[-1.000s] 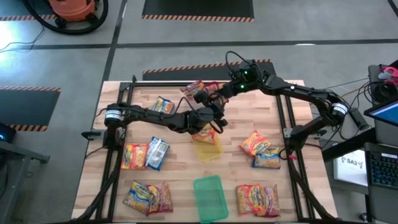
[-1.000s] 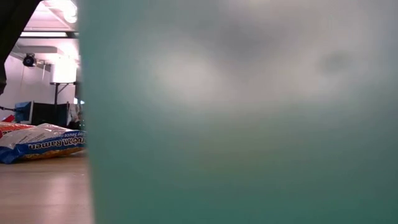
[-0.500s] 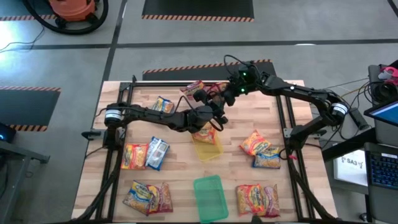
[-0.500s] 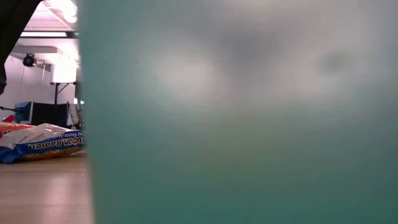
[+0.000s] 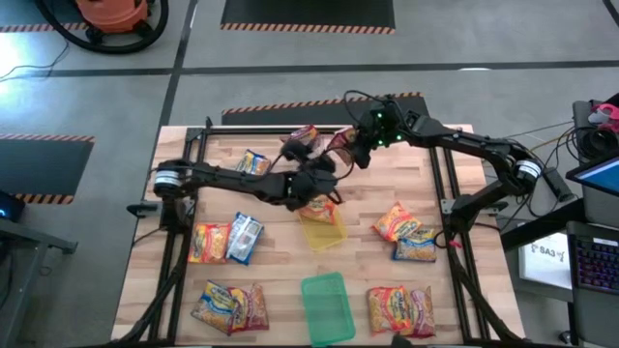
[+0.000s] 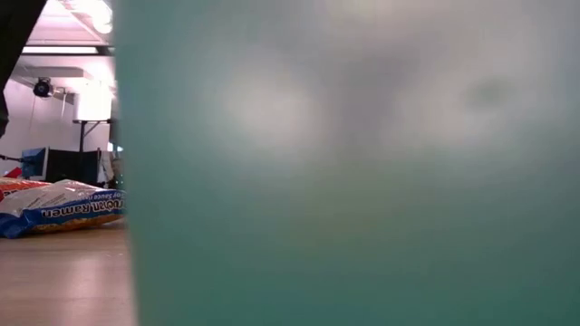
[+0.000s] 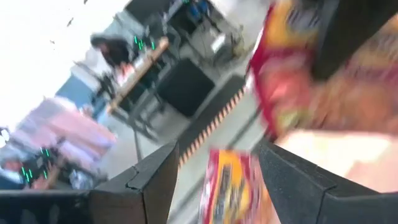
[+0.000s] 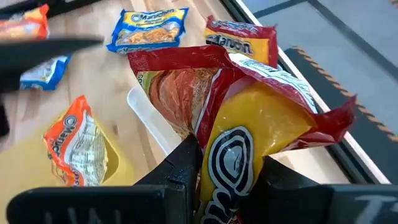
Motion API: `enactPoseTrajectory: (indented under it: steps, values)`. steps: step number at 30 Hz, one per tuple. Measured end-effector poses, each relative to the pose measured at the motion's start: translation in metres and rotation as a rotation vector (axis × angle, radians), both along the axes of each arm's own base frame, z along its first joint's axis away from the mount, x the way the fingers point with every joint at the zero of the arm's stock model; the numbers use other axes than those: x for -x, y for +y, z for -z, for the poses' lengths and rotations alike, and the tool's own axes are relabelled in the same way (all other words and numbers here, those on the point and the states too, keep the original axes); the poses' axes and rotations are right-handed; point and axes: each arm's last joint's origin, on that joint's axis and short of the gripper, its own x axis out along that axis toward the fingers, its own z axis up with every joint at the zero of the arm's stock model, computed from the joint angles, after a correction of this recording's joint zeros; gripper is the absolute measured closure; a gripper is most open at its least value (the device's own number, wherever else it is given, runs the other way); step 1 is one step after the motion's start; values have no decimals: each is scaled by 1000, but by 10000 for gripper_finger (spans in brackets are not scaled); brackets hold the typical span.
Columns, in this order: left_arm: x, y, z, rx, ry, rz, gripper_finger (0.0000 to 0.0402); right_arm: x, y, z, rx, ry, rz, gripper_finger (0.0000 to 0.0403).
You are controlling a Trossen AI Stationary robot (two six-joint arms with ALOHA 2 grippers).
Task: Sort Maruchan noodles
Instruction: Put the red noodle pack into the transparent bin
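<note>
Hanging from the right gripper (image 8: 227, 177), red packet (image 8: 261, 118) upended lengthwise.

- A wooden table (image 5: 382, 179) fills the centre of the overhead frame.
- Yellow tray (image 5: 323, 227) at centre; green tray (image 5: 324, 306) at the bottom edge.
- Packets lie scattered: a blue packet (image 5: 254, 162) upper left, a left pair (image 5: 225, 239), a lower-left pair (image 5: 230, 306), a right pair (image 5: 406, 232), a lower-right pair (image 5: 400, 309).
</note>
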Motion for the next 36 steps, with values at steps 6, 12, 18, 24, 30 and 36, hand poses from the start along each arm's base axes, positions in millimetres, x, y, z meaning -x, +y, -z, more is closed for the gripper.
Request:
enactPoseTrajectory:
  steps: [6, 12, 18, 24, 30, 36]
  values:
    - [56, 0, -1, 109, -53, -163, 196, -3, 4, 0, 91, 11, -87, 331]
    - [88, -8, 12, 151, -147, -225, 196, -21, 8, -6, 244, -85, -178, 331]
    - [101, -12, 33, 166, -193, -245, 196, -32, 4, -2, 363, -78, -252, 331]
    - [118, -13, 59, 188, -286, -299, 196, -51, -8, 7, 386, -118, -240, 331]
    - [126, -23, 70, 208, -366, -303, 196, -78, -25, 17, 403, -103, -267, 331]
    - [127, -33, 71, 220, -399, -280, 196, -102, -40, 20, 394, -80, -290, 331]
